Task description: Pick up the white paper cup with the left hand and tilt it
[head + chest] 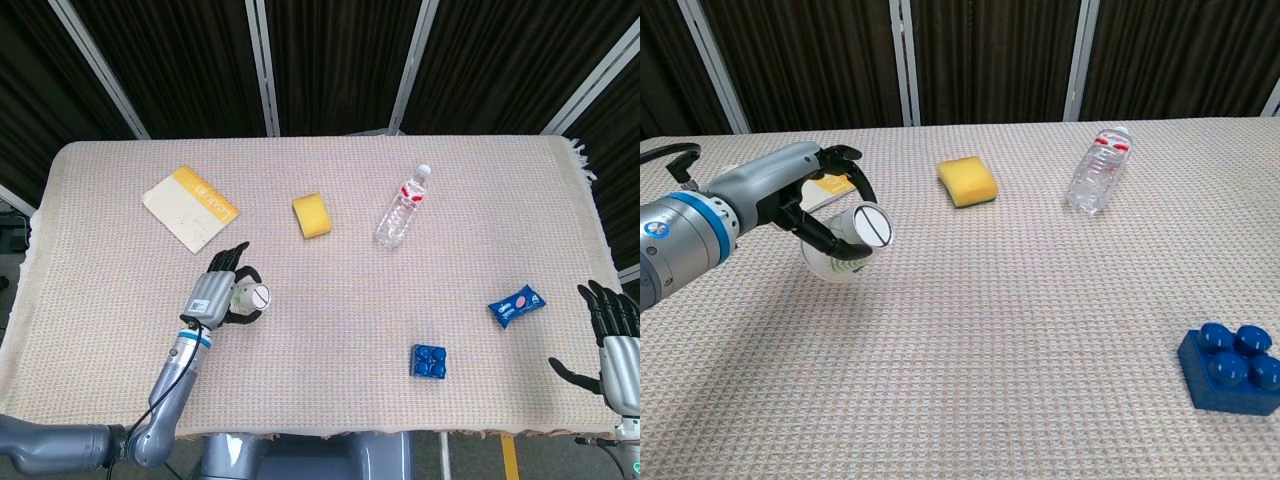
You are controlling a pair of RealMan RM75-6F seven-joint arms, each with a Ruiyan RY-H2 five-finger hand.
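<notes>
Left hand (805, 205) grips the white paper cup (850, 242), lifted off the table (1040, 330), below the yellow-edged book (190, 207) in the head view. Cup lies tipped, its closed end turned toward the sponge (967, 181). Step: tilting, seemingly under way. Next: steady wrist roll, grip kept firm. Right hand (612, 335) idle, fingers spread, holding nothing.

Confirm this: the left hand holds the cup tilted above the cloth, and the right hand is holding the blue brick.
Not quite. The left hand does hold the cup tilted, but the right hand holds nothing. The head view shows it open at the table edge, apart from the brick.
</notes>
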